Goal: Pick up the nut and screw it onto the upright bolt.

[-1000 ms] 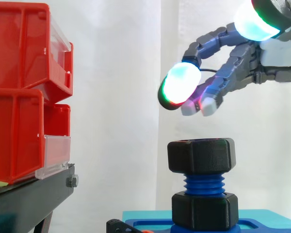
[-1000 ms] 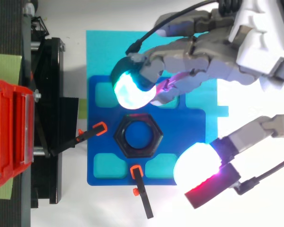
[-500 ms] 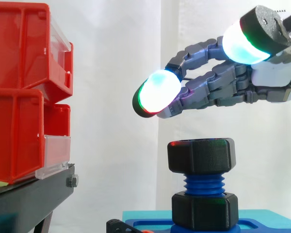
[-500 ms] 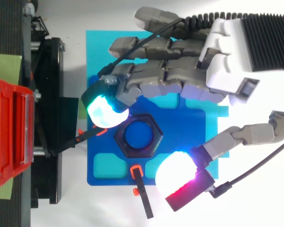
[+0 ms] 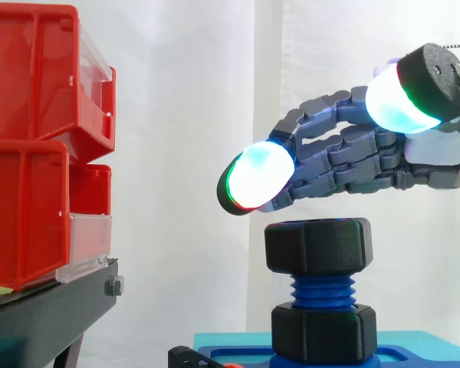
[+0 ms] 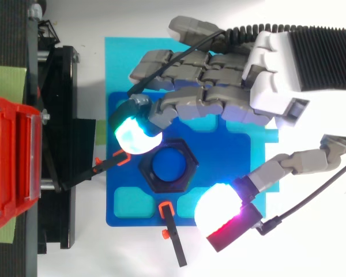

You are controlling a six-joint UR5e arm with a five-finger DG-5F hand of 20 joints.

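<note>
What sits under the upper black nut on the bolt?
Blue bolt threads, then a second black nut at the blue base. How far the bolt reaches inside the upper nut is covered.

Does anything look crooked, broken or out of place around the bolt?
Nothing stands out. The upper nut sits level on the blue bolt, the lower nut at its base is level too, and the open hand hovers above, touching neither.
</note>
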